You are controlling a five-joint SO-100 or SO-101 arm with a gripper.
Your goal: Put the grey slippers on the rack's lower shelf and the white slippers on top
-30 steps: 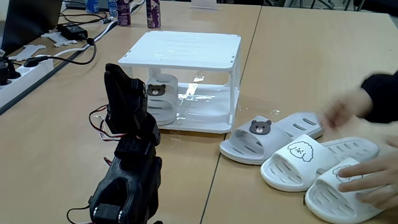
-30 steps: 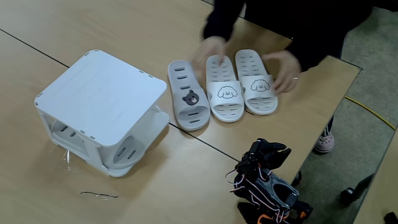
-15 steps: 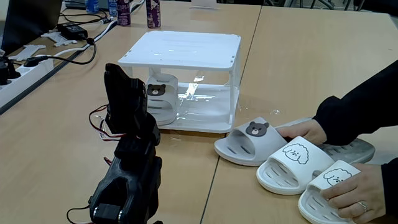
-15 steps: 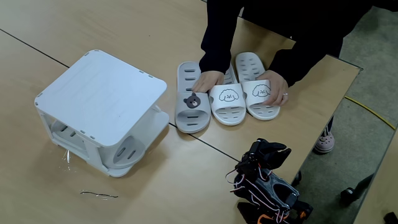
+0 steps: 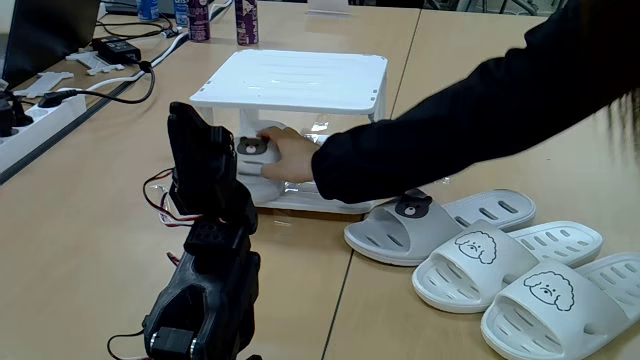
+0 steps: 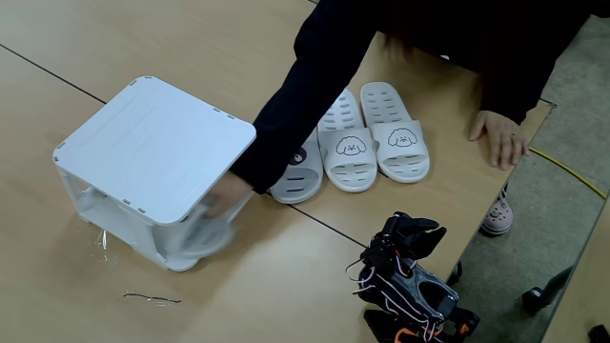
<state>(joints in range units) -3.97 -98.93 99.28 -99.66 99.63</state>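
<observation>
The white rack (image 5: pixel 300 82) (image 6: pixel 152 143) stands mid-table. One grey slipper (image 5: pixel 252 165) lies on its lower shelf (image 5: pixel 335 185), and a person's hand (image 5: pixel 285 150) rests on it, the dark sleeve (image 5: pixel 450 130) (image 6: pixel 295 105) crossing the table. The other grey slipper (image 5: pixel 400 232) (image 6: pixel 300 183) lies on the table beside the rack, partly behind the sleeve. Both white slippers (image 5: pixel 480 262) (image 6: pixel 348 152) lie next to it. My black arm is folded low in front of the rack, and the gripper (image 5: pixel 190 125) (image 6: pixel 412 232) is clear of all slippers; its jaws are shut on nothing.
A power strip (image 5: pixel 40 105), cables and bottles (image 5: pixel 245 22) sit at the back left. The person's other hand (image 6: pixel 500 143) rests near the table edge. A loose wire (image 6: pixel 152 298) lies on the table near the rack. A seam (image 5: pixel 345 290) runs between the tables.
The person's hands have left the white slippers. One arm has reached into the rack's lower shelf to the grey slipper there. My arm has not moved.
</observation>
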